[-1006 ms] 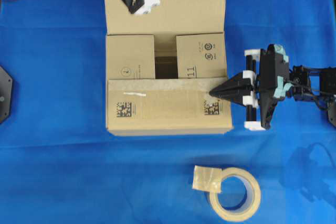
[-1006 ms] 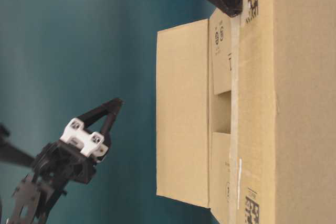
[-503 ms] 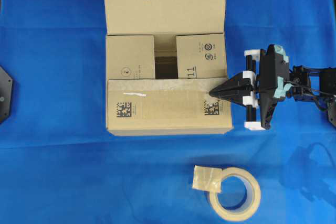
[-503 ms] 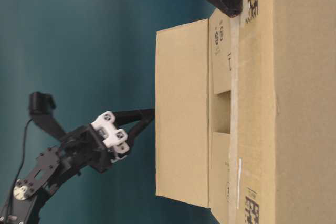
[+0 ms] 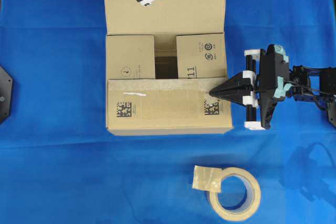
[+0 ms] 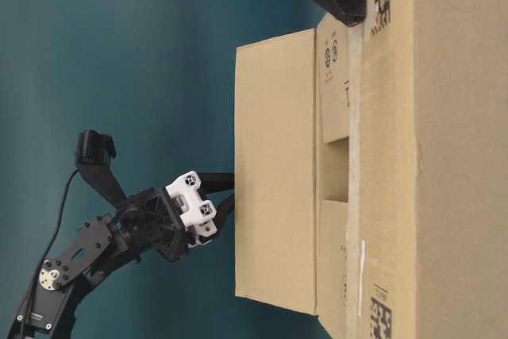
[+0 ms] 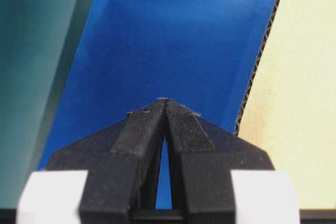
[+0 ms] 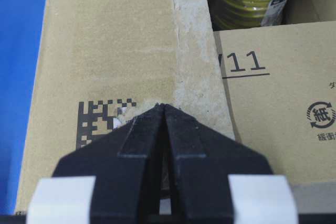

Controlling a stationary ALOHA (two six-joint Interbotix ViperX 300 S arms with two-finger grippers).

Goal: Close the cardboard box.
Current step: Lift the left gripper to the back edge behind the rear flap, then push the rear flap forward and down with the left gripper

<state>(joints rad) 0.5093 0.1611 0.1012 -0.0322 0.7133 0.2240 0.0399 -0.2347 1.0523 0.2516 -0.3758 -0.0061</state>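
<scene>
Cardboard box (image 5: 168, 56) | left jaws pinched together | right jaws pinched together

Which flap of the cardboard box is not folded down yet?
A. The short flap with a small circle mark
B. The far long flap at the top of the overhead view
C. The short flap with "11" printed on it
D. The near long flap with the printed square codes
B: on the cardboard box, the far long flap lies opened outward, away from the opening, while the other three flaps lie over it.
</scene>
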